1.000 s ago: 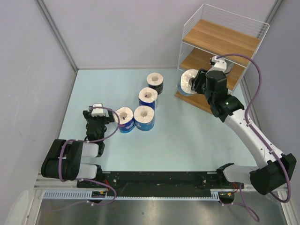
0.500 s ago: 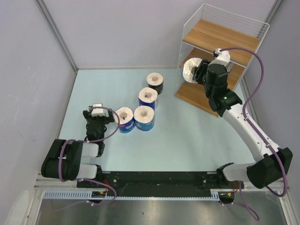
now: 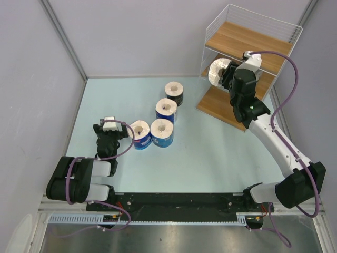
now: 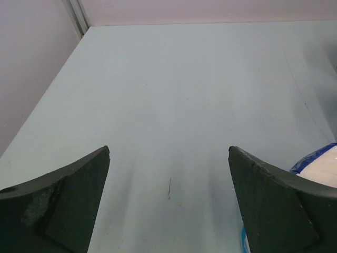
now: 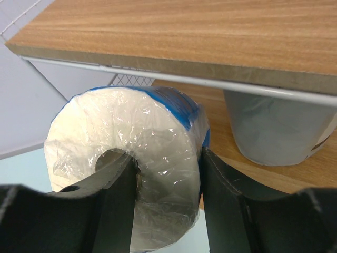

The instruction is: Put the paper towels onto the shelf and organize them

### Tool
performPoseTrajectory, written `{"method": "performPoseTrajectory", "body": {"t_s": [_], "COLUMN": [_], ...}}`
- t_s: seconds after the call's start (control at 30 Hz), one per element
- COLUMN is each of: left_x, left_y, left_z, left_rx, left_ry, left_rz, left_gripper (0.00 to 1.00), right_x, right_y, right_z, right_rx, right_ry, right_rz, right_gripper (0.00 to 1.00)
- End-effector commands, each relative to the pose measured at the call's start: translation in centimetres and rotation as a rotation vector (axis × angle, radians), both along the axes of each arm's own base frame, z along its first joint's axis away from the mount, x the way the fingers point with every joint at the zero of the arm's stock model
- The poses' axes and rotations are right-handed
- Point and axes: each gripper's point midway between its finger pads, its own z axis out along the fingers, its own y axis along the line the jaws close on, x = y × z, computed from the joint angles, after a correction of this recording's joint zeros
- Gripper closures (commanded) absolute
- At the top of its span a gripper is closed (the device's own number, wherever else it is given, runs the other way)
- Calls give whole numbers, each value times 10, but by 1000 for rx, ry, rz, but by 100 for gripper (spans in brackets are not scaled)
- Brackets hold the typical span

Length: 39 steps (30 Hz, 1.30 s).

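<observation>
My right gripper [image 3: 225,75] is shut on a blue-wrapped paper towel roll [image 3: 216,70], one finger in its core and one outside [image 5: 168,174]. It holds the roll at the left front of the shelf's [image 3: 247,37] middle board, under the top board [image 5: 200,31]. A grey roll [image 5: 279,129] stands on the middle board just behind. Three blue rolls [image 3: 140,134], [image 3: 162,132], [image 3: 166,109] and a black roll [image 3: 174,93] stand on the table. My left gripper [image 3: 109,128] is open and empty beside the leftmost roll, whose edge shows in the left wrist view [image 4: 321,163].
Grey walls close the table at the back and left. The shelf stands in the back right corner. The right arm's purple cable [image 3: 284,84] loops beside the shelf.
My right gripper has lifted the blue roll up and back a little, at about the height of the middle board. The left arm has not moved.
</observation>
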Motion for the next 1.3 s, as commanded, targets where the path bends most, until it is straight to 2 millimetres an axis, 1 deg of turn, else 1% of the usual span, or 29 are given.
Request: {"method": "performPoseTrajectory", "body": {"t_s": [0.0,0.13,0.43,0.6,0.87,1.03,1.27], "left_x": [5,5,5,5,5,5,5], "left_y": [-5,-5,-5,-5,-5,-5,-5], "left_z": [17,17,17,17,17,17,17], "left_rx": [-21,-21,-21,-21,-21,-23,-23], "left_ry": [-57,-56,-56,-57,-56,-57,-56], "left_rz": [-27,-27,-27,-27,-27,-27,-27], "left_gripper": [0,0,0,0,0,0,0], "right_x": [5,9,13,17,24,23,16], "right_y": [-10,-10,-26,-26,-23,-27,-37], "right_z": [64,62,66,68,55,51,52], "right_rx": [63,57,66,57,30,23,23], "right_ry": [-191,-194,-228,-243,-209,-194,-187], "right_rz": [-58,-69,-176,-184,-182,-206,-257], "right_gripper": [69,69,68,68,63,58,58]}}
